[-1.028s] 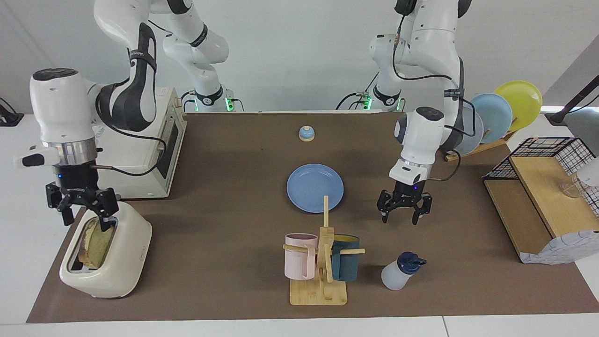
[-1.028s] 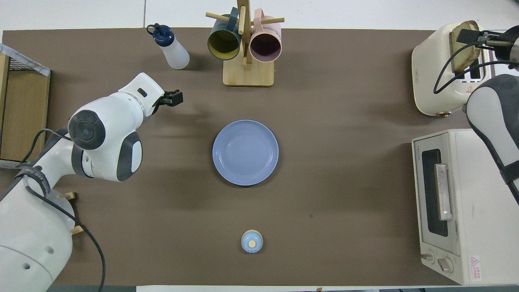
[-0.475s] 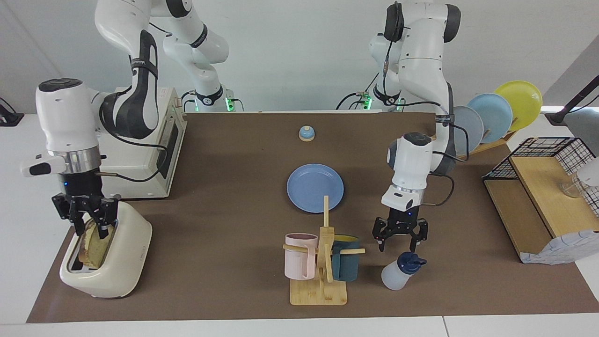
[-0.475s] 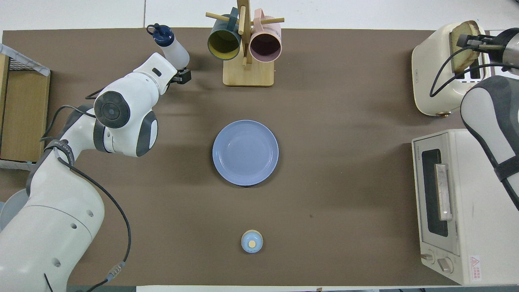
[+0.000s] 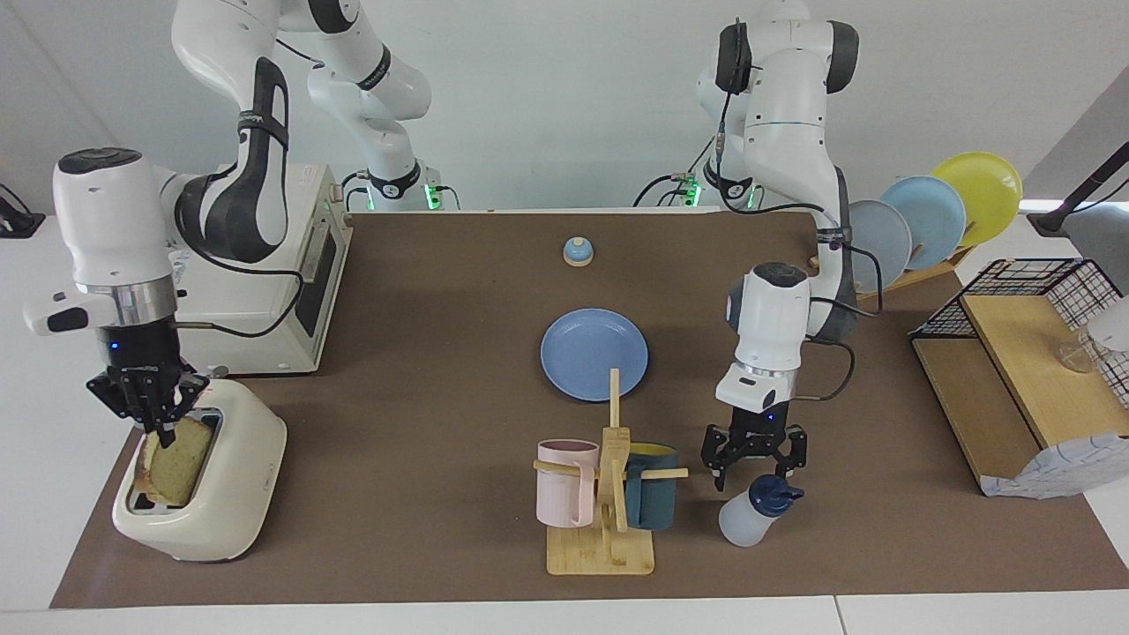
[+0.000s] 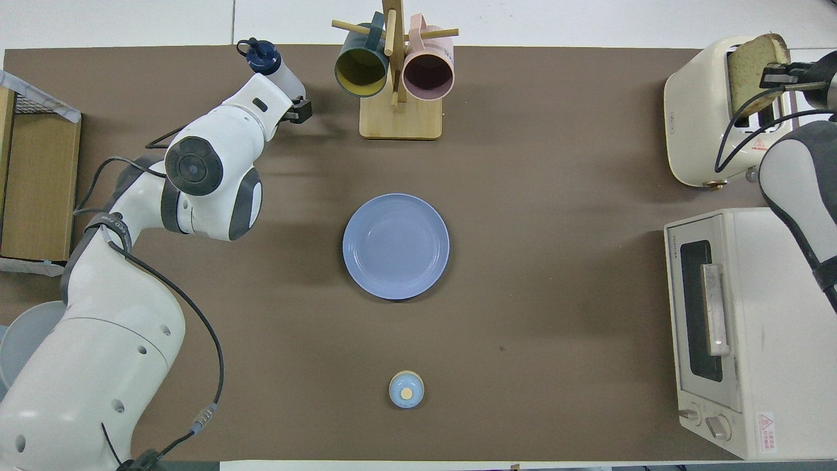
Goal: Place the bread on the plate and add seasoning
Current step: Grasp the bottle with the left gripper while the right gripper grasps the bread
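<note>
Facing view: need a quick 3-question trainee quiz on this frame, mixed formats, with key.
1. True or false: the bread already lies on the plate.
2. Which gripper is at the toaster? A) left gripper B) right gripper C) neither
3. Fill in: the left gripper hangs open just above the ____.

Key
1. False. The bread stands partly in the toaster's slot, with the right gripper shut on its top edge; the plate is bare.
2. B.
3. Seasoning, beside the mug rack; the fingers do not yet close on it.
</note>
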Robot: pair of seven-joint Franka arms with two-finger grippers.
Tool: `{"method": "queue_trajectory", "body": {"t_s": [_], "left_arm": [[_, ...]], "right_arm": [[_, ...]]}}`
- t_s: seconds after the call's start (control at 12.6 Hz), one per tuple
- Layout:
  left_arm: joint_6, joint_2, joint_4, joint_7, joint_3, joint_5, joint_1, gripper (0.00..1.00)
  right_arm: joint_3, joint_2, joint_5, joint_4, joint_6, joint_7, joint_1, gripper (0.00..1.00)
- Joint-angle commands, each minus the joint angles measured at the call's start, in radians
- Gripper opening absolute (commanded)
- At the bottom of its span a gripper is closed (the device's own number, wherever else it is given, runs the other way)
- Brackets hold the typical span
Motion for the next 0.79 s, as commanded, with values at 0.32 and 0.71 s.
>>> {"method": "queue_trajectory", "body": {"t_s": [0.32, 0.71], "left_arm": [[-0.012, 0.052, 0.067, -0.025, 0.047, 0.021, -0.040, 1.00], [-0.012, 0.071, 0.097, -0.026, 0.049, 0.024, -0.034, 1.00]], "right_arm": [[0.021, -0.059, -0.031, 0.241, -0.368, -0.132, 0.061, 0.00], [0.045, -0.106, -0.012, 0.229, -0.541, -0.016, 0.215, 0.00]]}}
